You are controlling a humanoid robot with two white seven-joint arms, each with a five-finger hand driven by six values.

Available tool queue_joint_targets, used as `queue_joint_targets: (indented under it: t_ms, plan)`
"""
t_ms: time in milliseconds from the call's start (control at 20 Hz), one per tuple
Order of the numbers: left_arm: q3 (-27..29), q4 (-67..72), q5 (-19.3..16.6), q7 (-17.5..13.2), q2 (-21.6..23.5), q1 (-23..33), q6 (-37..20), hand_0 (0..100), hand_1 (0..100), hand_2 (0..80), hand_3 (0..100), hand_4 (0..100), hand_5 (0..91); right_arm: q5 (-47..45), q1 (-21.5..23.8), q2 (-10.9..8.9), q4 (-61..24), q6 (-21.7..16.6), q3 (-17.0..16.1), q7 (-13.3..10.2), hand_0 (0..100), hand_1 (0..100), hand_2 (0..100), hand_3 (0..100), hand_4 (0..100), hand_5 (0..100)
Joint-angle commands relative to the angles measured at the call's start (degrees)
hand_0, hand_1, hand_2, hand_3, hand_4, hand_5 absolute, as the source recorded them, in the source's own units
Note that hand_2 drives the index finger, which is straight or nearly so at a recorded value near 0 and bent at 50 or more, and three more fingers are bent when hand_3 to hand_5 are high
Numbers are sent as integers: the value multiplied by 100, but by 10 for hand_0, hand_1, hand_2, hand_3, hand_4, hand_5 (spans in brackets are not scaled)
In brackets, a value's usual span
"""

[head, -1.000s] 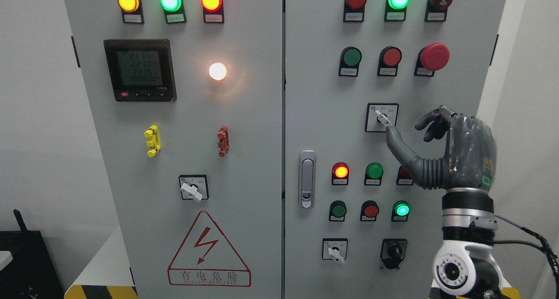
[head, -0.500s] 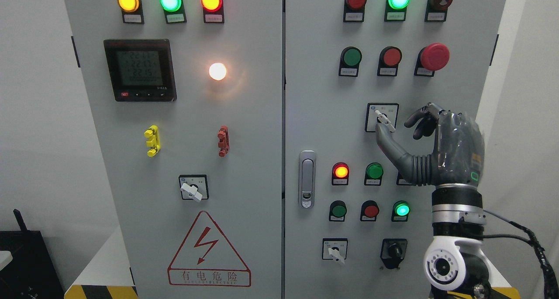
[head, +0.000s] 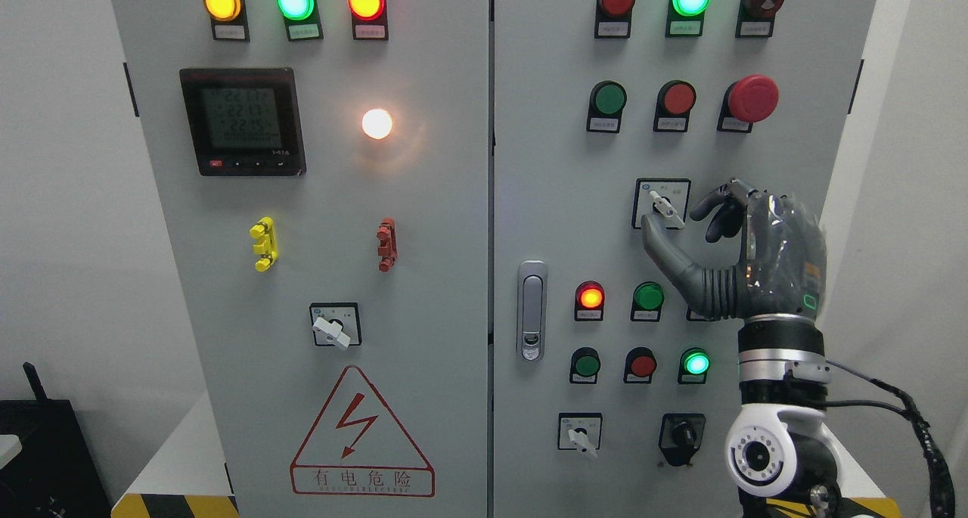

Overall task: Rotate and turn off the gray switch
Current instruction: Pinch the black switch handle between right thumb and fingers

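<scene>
**Head view: right hand at the gray switch on the right cabinet door**

Head view is filled by a gray control cabinet with two doors. Its left door carries a dark digital meter in the upper left of the frame, and a red lightning warning triangle sits at the lower centre. At right of centre, the right hand rises from the lower right, palm side on. Its thumb reaches up to just below the gray switch; the curled fingers sit just right of it. The hand is half-curled around the lever without clearly pinching it; contact cannot be told. The switch lever points toward the lower right within its black-framed plate.
</scene>
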Motion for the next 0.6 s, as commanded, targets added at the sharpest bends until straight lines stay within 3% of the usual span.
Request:
queue_joint_targets:
  t_ms: [0,550]
  plan:
    - [185,132,-44,-1,0,-1,5,120,389,0,0,0,0,8,-26,16,43,4,-78,3,46,381,563,827,821,989]
    - [185,132,-44,8,0,-1,4,120,389,0,0,0,0,8,-44,16,61,22,-78,3,66,383,596,824,818,989]
